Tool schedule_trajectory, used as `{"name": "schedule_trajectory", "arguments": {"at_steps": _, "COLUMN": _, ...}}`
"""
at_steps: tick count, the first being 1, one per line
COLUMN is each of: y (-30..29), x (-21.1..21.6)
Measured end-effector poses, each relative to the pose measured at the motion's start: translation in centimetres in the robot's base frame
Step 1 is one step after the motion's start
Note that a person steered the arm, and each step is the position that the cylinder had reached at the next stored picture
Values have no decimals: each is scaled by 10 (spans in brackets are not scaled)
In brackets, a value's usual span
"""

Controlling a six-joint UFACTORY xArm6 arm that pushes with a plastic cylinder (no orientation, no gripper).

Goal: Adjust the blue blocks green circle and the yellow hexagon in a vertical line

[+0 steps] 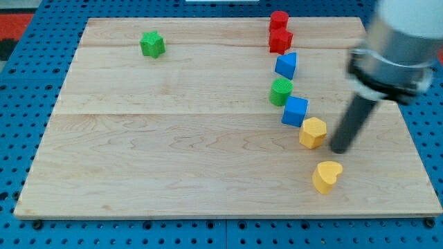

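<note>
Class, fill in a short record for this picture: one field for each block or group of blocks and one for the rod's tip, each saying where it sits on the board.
red blocks: two, touching, view's top
upper blue block: just below the red pair
green circle: below the upper blue block
lower blue block: down-right of the green circle
yellow hexagon: down-right of the lower blue block
yellow heart: nearest the view's bottom
green star: alone, view's top left
my tip: just right of the yellow hexagon, small gap
wooden board: carries all blocks

I work at a lab test bench: a wooden board (173, 152) on a blue perforated base (21, 104). Small coloured blocks sit left of my tip (339, 149).
</note>
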State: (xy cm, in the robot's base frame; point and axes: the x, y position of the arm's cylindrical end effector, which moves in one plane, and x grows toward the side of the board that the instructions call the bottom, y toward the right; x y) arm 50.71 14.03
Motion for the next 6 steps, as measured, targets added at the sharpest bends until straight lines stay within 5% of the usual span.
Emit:
{"name": "schedule_trajectory", "arguments": {"at_steps": 2, "y": -128, "x": 12}}
{"name": "schedule_trajectory", "arguments": {"at_steps": 3, "y": -140, "x": -43}}
{"name": "schedule_trajectory", "arguments": {"at_steps": 4, "y": -80, "x": -46}}
{"name": "schedule_trajectory", "arguments": {"at_steps": 6, "y": -63, "x": -24}}
